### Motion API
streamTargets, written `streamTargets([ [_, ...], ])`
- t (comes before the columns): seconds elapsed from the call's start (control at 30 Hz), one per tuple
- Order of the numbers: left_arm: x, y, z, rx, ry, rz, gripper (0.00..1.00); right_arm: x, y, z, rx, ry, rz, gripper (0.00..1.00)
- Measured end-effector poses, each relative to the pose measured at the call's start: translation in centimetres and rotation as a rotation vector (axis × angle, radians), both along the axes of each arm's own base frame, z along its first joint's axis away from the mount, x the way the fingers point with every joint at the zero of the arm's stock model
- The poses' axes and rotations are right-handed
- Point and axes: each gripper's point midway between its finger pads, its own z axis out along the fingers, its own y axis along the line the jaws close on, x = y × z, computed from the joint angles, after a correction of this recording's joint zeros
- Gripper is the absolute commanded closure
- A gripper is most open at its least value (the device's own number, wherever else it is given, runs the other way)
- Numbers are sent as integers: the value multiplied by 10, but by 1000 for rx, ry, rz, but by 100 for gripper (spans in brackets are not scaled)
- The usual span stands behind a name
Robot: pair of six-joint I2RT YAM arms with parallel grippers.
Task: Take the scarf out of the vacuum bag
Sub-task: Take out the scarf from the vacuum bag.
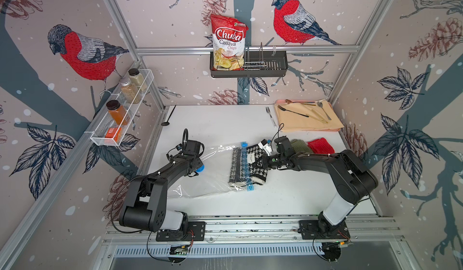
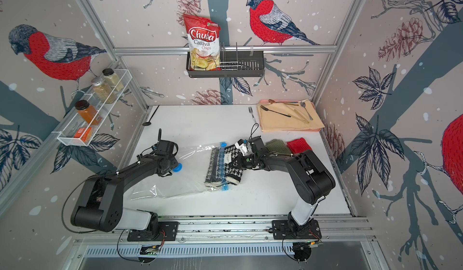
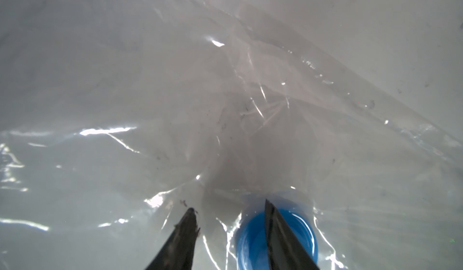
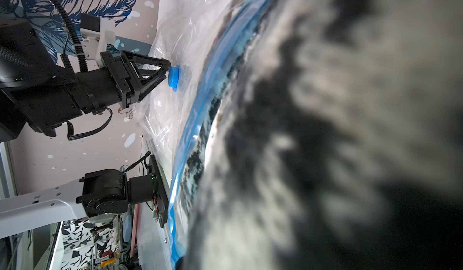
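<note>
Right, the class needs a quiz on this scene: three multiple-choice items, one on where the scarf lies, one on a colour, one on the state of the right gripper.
1. Where does the scarf lie relative to the bag?
A. Wholly sealed inside it.
B. Across its zip strip, partly out.
C. Wholly outside, well clear of it.

2. What colour is the bag's valve?
A. Blue.
B. Red.
C. Yellow.

3. What is the right gripper doing?
A. Wide open, touching nothing.
B. Out of sight.
C. Shut on the scarf.

Answers:
1 B, the scarf straddles the zip strip.
2 A, the valve is plainly blue.
3 C, its jaws pinch the scarf's outer part.
</note>
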Motion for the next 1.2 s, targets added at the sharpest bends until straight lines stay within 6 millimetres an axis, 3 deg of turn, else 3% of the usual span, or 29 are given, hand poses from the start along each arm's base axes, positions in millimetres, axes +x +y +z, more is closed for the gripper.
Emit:
streamTargets([
  [0.23,3,-4,3,-22,-8,-8,53,0,1,-5,-8,1,7,100],
  [0.53,15,-32,31,-118,-83,-78,48,-1,9,-15,-11,23,16,100],
  [1.2,-14,-38,4,-141,66,-103,40,0,10,-13,-1,10,16,100],
])
